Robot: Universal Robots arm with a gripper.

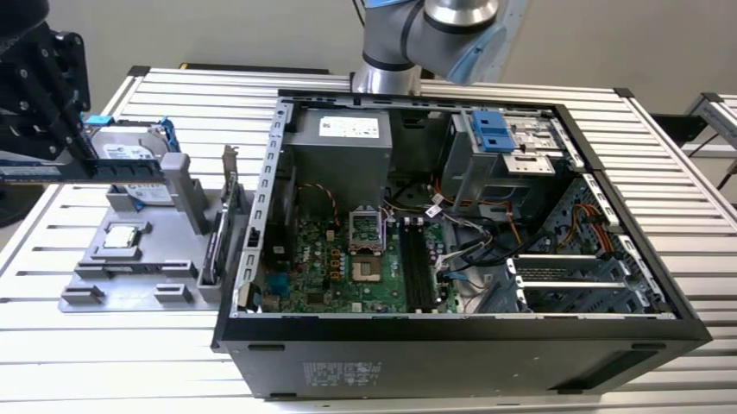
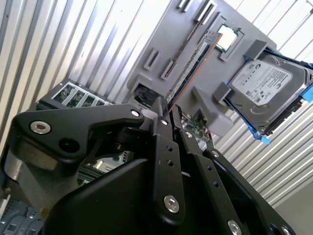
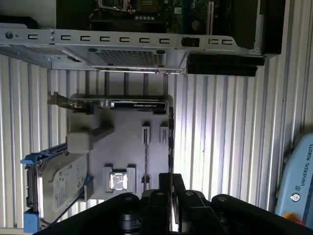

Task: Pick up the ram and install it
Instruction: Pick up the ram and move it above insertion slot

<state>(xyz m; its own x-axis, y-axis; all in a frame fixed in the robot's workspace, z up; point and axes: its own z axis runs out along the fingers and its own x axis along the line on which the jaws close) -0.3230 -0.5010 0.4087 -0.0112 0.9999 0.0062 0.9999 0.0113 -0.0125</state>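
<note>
My gripper [image 1: 58, 157] is at the exterior view's far left, raised above the grey fixture tray [image 1: 161, 259]. Its black fingers [image 2: 161, 117] are shut on the ram [image 2: 193, 58], a thin green stick seen edge-on that runs out from the fingertips in both wrist views. In the first wrist view the ram [image 3: 170, 142] is a narrow dark line rising from the gripper [image 3: 171, 178]. In the exterior view the ram [image 1: 34, 170] is a flat strip under the gripper. The tray lies well below it.
The open computer case [image 1: 461, 328] fills the middle, with long black slots [image 1: 417, 259] on its motherboard. On the tray sit a hard drive in a blue frame [image 1: 127, 148], a square chip [image 1: 122, 240] and a dark expansion card [image 1: 230, 216] standing beside the case wall.
</note>
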